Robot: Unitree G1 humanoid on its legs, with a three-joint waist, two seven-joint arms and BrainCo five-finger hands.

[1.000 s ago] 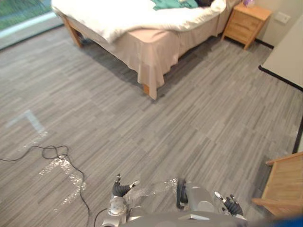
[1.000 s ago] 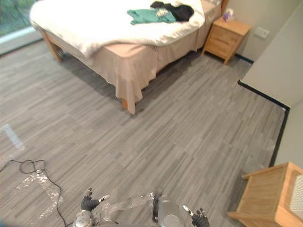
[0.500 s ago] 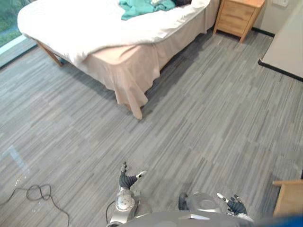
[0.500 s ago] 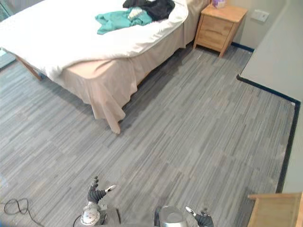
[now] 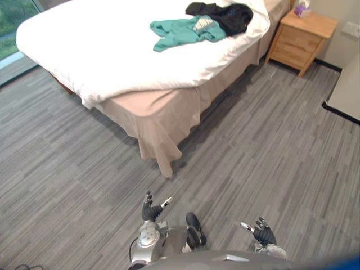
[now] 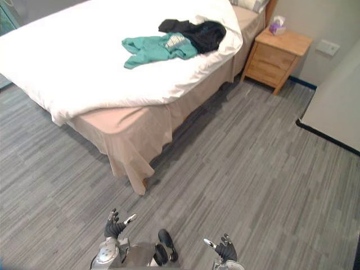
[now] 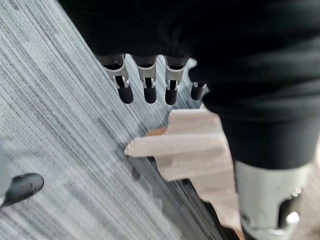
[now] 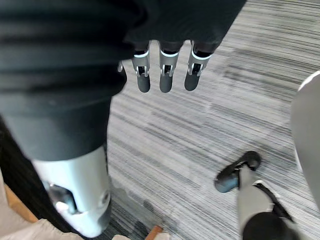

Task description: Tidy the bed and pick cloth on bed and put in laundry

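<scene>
Your left hand [image 5: 151, 209] hangs low over the floor [image 5: 292, 146], fingers straight and spread wide, holding nothing. Your right hand [image 5: 262, 232] is at its 3 o'clock, well apart, fingers spread too, empty. The bed [image 5: 84, 50] is at 12 o'clock from the left hand, well apart, white on top, with a beige skirt [image 5: 160, 126] hanging at the near corner. The teal cloth [image 5: 188, 32] lies crumpled on the far part of the bed, around 12 to 1 o'clock. The black cloth [image 5: 228, 15] touches it on its 2 o'clock side. A wooden nightstand [image 5: 301, 36] stands just beside the bed, 1 o'clock from your right hand, with a tissue box [image 5: 304, 8] on top.
</scene>
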